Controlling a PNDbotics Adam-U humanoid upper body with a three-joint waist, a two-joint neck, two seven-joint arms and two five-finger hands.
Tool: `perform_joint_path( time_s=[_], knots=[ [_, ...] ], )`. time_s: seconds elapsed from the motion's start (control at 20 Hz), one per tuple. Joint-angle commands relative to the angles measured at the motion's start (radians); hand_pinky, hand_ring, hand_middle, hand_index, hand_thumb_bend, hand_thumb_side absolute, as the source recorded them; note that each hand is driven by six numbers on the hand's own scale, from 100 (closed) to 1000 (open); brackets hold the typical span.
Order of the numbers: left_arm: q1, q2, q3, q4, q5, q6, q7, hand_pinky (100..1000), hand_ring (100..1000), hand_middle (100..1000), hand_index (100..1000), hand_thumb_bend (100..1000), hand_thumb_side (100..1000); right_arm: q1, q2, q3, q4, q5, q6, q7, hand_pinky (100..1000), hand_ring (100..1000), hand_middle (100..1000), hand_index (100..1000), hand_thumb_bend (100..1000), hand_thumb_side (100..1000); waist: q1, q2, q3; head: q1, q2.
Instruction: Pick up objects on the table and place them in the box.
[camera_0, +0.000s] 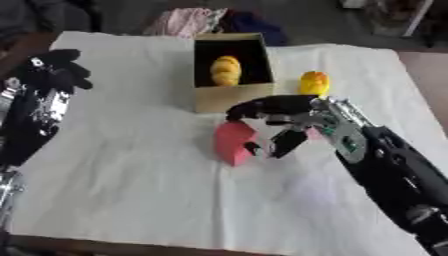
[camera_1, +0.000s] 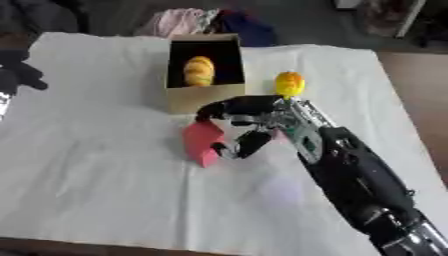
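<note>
Taking the cardboard box (camera_0: 229, 70) as the landmark, the red block (camera_0: 233, 141) lies on the white-covered worktop (camera_0: 131, 165) just in front of the box's near wall, a little toward the right corner. The right hand (camera_0: 278, 120) is on it: fingers arch over the block's top from the box side while the thumb comes in low at its near right edge, so the hand is curled about the block, though whether it has lifted off the cloth cannot be told. The block seems to stand on end, its longer side roughly upright and tilted slightly. From the hand, the box opening lies straight away and slightly left, a short carry up and over the near wall. One yellow object (camera_0: 226, 70) already sits inside the box; another yellow-orange object (camera_0: 314, 83) stands just right of it. The left hand (camera_0: 61, 67) hangs well to the left of the box, fingers curled loosely, holding nothing, much farther from the block.
</note>
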Motion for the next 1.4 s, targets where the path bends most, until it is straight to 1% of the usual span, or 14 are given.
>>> perform_joint_path(
  time_s=[0.05,0.2,0.25,0.3,0.35,0.4,0.45,0.55,0.6,0.7,0.8,0.9,1.1,1.4],
  knots=[
    [-0.014,0.006,0.004,-0.02,0.003,-0.002,-0.003,838,618,603,821,100,632,-0.01,0.0,0.006,0.005,0.02,-0.109,0.123,976,999,982,1000,100,605,-0.003,0.001,0.003,-0.002,0.001],
    [-0.014,0.004,0.004,-0.02,0.004,-0.002,-0.004,838,617,601,821,100,632,-0.007,0.004,0.008,0.008,0.03,-0.112,0.136,956,978,947,1000,100,539,-0.004,0.002,0.004,-0.002,0.003],
    [-0.014,0.004,0.004,-0.02,0.004,-0.002,-0.004,838,617,601,821,100,632,-0.006,0.005,0.009,0.009,0.033,-0.114,0.139,953,973,938,1000,100,530,-0.004,0.002,0.005,-0.002,0.004],
    [-0.014,0.003,0.004,-0.02,0.004,-0.002,-0.005,839,616,600,821,100,632,-0.006,0.006,0.01,0.009,0.034,-0.116,0.141,937,948,894,1000,100,412,-0.005,0.002,0.005,-0.002,0.005],
    [-0.014,0.003,0.004,-0.02,0.004,-0.002,-0.005,839,616,600,821,100,633,-0.005,0.006,0.01,0.008,0.033,-0.118,0.141,930,936,868,1000,100,345,-0.005,0.002,0.006,-0.002,0.005],
    [-0.014,0.002,0.004,-0.02,0.004,-0.002,-0.005,838,616,600,821,100,633,-0.005,0.007,0.008,0.006,0.03,-0.12,0.137,914,910,804,1000,100,312,-0.005,0.002,0.006,-0.002,0.005],
    [-0.013,0.002,0.005,-0.02,0.004,-0.002,-0.005,839,616,600,821,100,632,-0.005,0.007,0.006,0.003,0.026,-0.12,0.129,907,898,769,1000,100,311,-0.005,0.002,0.006,-0.001,0.005],
    [-0.013,0.001,0.005,-0.02,0.004,-0.001,-0.004,839,616,600,821,100,633,-0.005,0.008,-0.001,-0.005,0.013,-0.121,0.109,873,850,622,986,100,294,-0.005,0.002,0.006,-0.001,0.005],
    [-0.013,0.001,0.005,-0.02,0.005,-0.001,-0.004,839,616,600,821,100,632,-0.005,0.008,-0.008,-0.01,0.0,-0.121,0.095,856,829,569,969,100,281,-0.005,0.001,0.006,-0.001,0.003],
    [-0.013,0.0,0.005,-0.02,0.005,-0.002,-0.005,840,618,601,822,100,632,-0.003,0.011,-0.021,-0.02,-0.03,-0.12,0.064,825,794,503,941,100,257,-0.005,0.001,0.005,0.0,-0.002],
    [-0.012,-0.001,0.005,-0.02,0.006,-0.002,-0.006,841,624,602,822,100,630,-0.002,0.011,-0.031,-0.026,-0.062,-0.117,0.032,801,771,472,922,100,238,-0.005,0.001,0.005,-0.001,-0.006],
    [-0.012,-0.001,0.006,-0.02,0.007,-0.004,-0.007,842,626,602,823,100,628,-0.001,0.009,-0.035,-0.029,-0.096,-0.112,-0.002,790,761,461,915,100,226,-0.005,0.0,0.005,-0.001,-0.008],
    [-0.012,0.0,0.01,-0.02,0.008,-0.008,-0.006,842,628,603,823,100,623,-0.006,-0.006,-0.023,-0.044,-0.158,-0.097,-0.059,784,756,457,916,100,215,-0.006,-0.003,0.004,0.0,-0.006],
    [-0.009,0.003,0.018,-0.02,0.008,-0.012,0.0,841,627,603,823,100,619,-0.022,-0.041,-0.026,-0.1,-0.243,-0.064,-0.07,782,752,454,920,100,205,-0.007,-0.007,0.001,0.004,0.0]
  ],
)
